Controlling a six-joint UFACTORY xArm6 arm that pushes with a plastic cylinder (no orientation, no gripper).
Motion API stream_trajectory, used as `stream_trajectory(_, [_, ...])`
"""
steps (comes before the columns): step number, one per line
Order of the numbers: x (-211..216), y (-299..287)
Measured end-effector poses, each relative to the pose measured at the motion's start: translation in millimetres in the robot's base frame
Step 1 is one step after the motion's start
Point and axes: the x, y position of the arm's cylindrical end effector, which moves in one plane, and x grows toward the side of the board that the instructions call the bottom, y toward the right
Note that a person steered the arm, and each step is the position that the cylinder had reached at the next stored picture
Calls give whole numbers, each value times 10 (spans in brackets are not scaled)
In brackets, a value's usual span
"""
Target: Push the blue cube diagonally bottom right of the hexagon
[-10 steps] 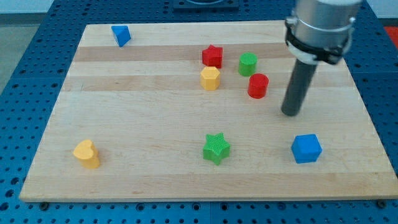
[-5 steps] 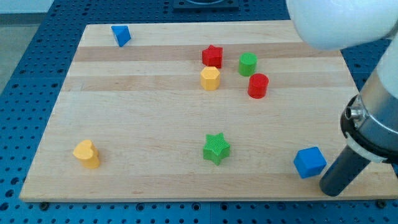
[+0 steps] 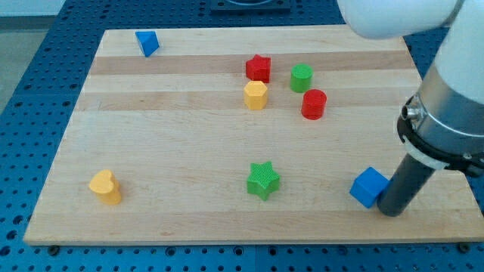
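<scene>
No jaws are fitted to this arm, so nothing is spread, pressed together or pinched; the work is done by my tip (image 3: 391, 211), the lower end of a straight dark rod, which is seen resting on the wooden board (image 3: 174, 151) against the right-hand side of the blue cube (image 3: 369, 187), touching it or very nearly so. The blue cube, the thing to be moved, is taken here as the landmark: it sits near the board's bottom right corner, turned slightly so that one corner faces the view's bottom. The tip is placed on the cube's right and slightly lower side, which is judged to suit a push toward the view's upper left, where the target lies. The yellow hexagon (image 3: 255, 95), as its shape is read, is found well up and to the left of the cube, so the spot diagonally below and right of it is still some way off. Clustered around that hexagon, all up and left of the cube, are a red star (image 3: 258, 68), a green cylinder (image 3: 301, 78) and a red cylinder (image 3: 313, 103); the red cylinder is nearest the likely path and could be knocked. A green star (image 3: 262, 180) lies left of the cube at about the same level, a yellow heart-shaped block (image 3: 105, 186) far to its left, and a blue triangular block (image 3: 147, 42) far up at the board's top left.
</scene>
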Motion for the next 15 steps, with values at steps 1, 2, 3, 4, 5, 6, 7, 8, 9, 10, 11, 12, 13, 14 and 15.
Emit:
stream_trajectory(1, [-16, -173])
stream_trajectory(2, [-63, -315])
stream_trajectory(3, [-136, -312])
stream_trajectory(4, [-246, -312])
stream_trajectory(5, [-367, -289])
stream_trajectory(6, [-454, -289])
stream_trajectory(7, [-500, -289])
stream_trajectory(8, [-512, -297])
stream_trajectory(9, [-558, -373])
stream_trajectory(10, [-649, -483])
stream_trajectory(11, [-757, -598])
stream_trajectory(12, [-820, -682])
stream_trajectory(13, [-854, -810])
stream_trajectory(14, [-871, -979])
stream_trajectory(15, [-876, -1150])
